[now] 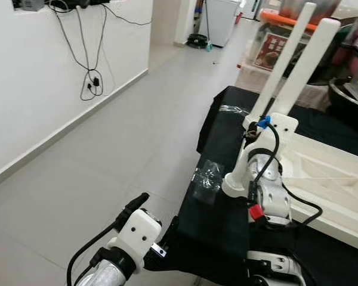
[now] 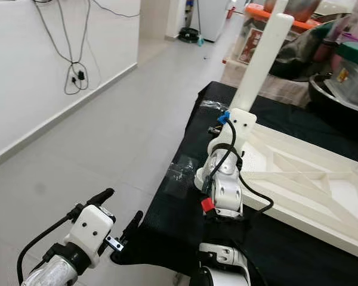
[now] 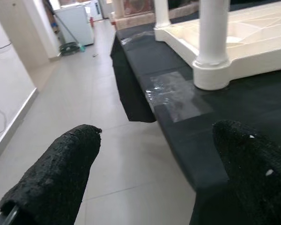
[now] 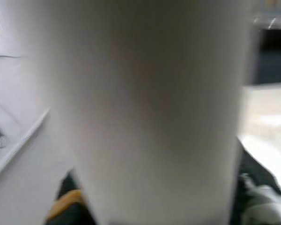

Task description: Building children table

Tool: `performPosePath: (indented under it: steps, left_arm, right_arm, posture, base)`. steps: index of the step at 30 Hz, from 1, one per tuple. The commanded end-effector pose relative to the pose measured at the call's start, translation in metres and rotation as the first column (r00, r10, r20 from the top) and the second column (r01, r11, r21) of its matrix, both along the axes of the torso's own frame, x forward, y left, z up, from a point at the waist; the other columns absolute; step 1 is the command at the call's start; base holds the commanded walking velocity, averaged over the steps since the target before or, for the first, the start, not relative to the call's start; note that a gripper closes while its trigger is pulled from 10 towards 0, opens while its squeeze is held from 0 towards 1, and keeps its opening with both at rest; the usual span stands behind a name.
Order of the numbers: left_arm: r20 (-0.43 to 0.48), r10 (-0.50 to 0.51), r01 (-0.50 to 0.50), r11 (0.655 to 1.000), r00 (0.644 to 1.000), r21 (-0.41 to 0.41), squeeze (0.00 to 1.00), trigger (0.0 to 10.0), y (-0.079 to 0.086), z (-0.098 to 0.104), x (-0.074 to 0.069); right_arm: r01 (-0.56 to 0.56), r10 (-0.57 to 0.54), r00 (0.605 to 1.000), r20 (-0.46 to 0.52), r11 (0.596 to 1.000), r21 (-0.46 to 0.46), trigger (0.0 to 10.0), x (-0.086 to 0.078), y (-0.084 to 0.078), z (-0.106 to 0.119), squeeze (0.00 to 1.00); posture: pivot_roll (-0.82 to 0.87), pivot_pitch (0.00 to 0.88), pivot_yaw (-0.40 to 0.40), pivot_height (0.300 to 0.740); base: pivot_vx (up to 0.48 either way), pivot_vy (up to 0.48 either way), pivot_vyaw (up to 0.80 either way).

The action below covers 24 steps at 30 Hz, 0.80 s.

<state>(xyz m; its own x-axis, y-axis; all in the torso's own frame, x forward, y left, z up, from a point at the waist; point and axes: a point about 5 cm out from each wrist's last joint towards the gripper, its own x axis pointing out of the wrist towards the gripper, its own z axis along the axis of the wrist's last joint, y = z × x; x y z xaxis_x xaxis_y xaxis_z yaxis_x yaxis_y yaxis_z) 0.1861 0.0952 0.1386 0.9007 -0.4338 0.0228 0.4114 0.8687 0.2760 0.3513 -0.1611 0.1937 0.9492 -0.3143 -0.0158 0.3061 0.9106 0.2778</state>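
right gripper (image 1: 264, 122) is pinching the near upright table leg (image 1: 304, 65), long axis vertical, while the spread-open left gripper (image 3: 150, 178) hangs low left, well apart

Black cables (image 1: 90, 77) hang down the white wall (image 1: 30, 89). A grey tiled floor (image 1: 107, 173) runs to a white appliance (image 1: 222, 18). Clear tape lies on black cloth (image 1: 218, 220).

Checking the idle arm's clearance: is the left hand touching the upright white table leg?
Apart. The left wrist view shows the left hand open over the floor, with black cloth between it and the table leg.
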Motion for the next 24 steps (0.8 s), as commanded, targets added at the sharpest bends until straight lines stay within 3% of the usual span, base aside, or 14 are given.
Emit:
performPosePath:
  steps: [1, 2, 5, 9, 11, 13, 15, 16, 18, 19, 20, 22, 23, 24]
  left_arm:
    - [-0.024, -0.006, 0.006, 1.000, 1.000, -0.001, 0.00, 10.0, -0.002, -0.004, -0.001]
    - [-0.025, -0.006, 0.006, 1.000, 1.000, -0.002, 0.00, 10.0, -0.002, -0.004, -0.001]
    - [-0.026, -0.006, 0.006, 1.000, 1.000, -0.003, 0.00, 10.0, -0.002, -0.004, -0.001]
    - [-0.029, -0.008, 0.008, 1.000, 1.000, -0.004, 0.00, 10.0, -0.002, -0.005, -0.001]
    - [-0.029, -0.008, 0.008, 1.000, 1.000, -0.004, 0.00, 10.0, -0.002, -0.005, -0.001]
    - [-0.029, -0.009, 0.009, 1.000, 1.000, -0.005, 0.00, 10.0, -0.002, -0.005, -0.001]
    - [-0.029, -0.009, 0.009, 1.000, 1.000, -0.005, 0.00, 10.0, -0.002, -0.005, -0.001]
    - [-0.028, -0.007, 0.006, 1.000, 1.000, -0.006, 0.00, 10.0, -0.002, -0.005, -0.001]
    - [-0.028, -0.007, 0.006, 1.000, 1.000, -0.006, 0.00, 10.0, -0.002, -0.005, -0.001]
    - [-0.027, -0.006, 0.006, 1.000, 1.000, -0.005, 0.00, 10.0, -0.001, -0.005, -0.001]
    - [-0.027, -0.006, 0.006, 1.000, 1.000, -0.005, 0.00, 10.0, -0.001, -0.005, -0.001]
    - [-0.020, -0.015, 0.015, 1.000, 1.000, 0.010, 0.00, 10.0, -0.001, -0.004, 0.000]
    - [-0.020, -0.015, 0.015, 1.000, 1.000, 0.010, 0.00, 10.0, -0.001, -0.004, 0.000]
    - [-0.015, -0.021, 0.021, 1.000, 1.000, 0.019, 0.00, 10.0, -0.002, -0.004, 0.000]
  right_arm:
    - [-0.046, 0.044, 0.997, 0.064, 0.999, 0.024, 10.0, 0.005, -0.001, 0.007, 1.00]
    - [-0.111, 0.107, 0.985, 0.138, 0.994, 0.022, 10.0, 0.010, -0.005, 0.018, 0.00]
    - [-0.152, 0.146, 0.972, 0.184, 0.988, 0.020, 10.0, 0.013, -0.008, 0.025, 0.00]
    - [-0.429, 0.409, 0.873, 0.266, 0.903, 0.017, 10.0, 0.020, -0.015, 0.034, 0.00]
    - [-0.429, 0.409, 0.873, 0.266, 0.903, 0.017, 10.0, 0.020, -0.015, 0.034, 0.00]
    - [-0.661, 0.635, 0.725, 0.268, 0.750, 0.009, 10.0, 0.016, -0.013, 0.035, 0.00]
    - [-0.661, 0.635, 0.725, 0.268, 0.750, 0.009, 10.0, 0.016, -0.013, 0.035, 0.00]
    - [-0.751, 0.730, 0.638, 0.246, 0.660, -0.012, 10.0, 0.013, -0.009, 0.034, 0.00]
    - [-0.751, 0.730, 0.638, 0.246, 0.660, -0.012, 10.0, 0.013, -0.009, 0.034, 0.00]
    - [-0.872, 0.853, 0.466, 0.235, 0.488, -0.043, 10.0, 0.005, 0.002, 0.036, 0.00]
    - [-0.872, 0.853, 0.466, 0.235, 0.488, -0.043, 10.0, 0.005, 0.002, 0.036, 0.00]
    - [-0.986, 0.978, 0.098, 0.184, 0.120, -0.112, 10.0, -0.016, 0.021, 0.038, 0.00]
    - [-0.986, 0.978, 0.098, 0.184, 0.120, -0.112, 10.0, -0.016, 0.021, 0.038, 0.00]
    - [-0.992, 0.987, -0.009, 0.163, 0.012, -0.126, 10.0, -0.022, 0.025, 0.036, 0.00]
  posture:
    - [0.12, 0.065, -0.155, 0.740]
    - [0.11, 0.061, -0.155, 0.740]
    - [0.11, 0.061, -0.155, 0.740]
    - [0.12, 0.050, -0.154, 0.740]
    - [0.12, 0.050, -0.154, 0.740]
    - [0.12, 0.052, -0.156, 0.740]
    - [0.12, 0.052, -0.156, 0.740]
    - [0.12, 0.057, -0.155, 0.740]
    - [0.12, 0.057, -0.155, 0.740]
    - [0.11, 0.059, -0.152, 0.740]
    - [0.11, 0.059, -0.152, 0.740]
    - [0.13, 0.058, -0.151, 0.740]
    - [0.13, 0.058, -0.151, 0.740]
    - [0.13, 0.058, -0.151, 0.740]
  base:
    - [0.000, 0.000, 0.00]
    - [0.000, 0.000, 0.00]
    - [0.000, 0.000, 0.00]
    - [0.000, 0.000, 0.00]
    - [0.000, 0.000, 0.00]
    - [0.000, 0.000, 0.00]
    - [0.000, 0.000, 0.00]
    - [0.000, 0.000, 0.00]
    - [0.000, 0.000, 0.00]
    - [0.000, 0.000, 0.00]
    - [0.000, 0.000, 0.00]
    - [0.000, 0.000, 0.00]
    - [0.000, 0.000, 0.00]
    - [0.000, 0.000, 0.00]
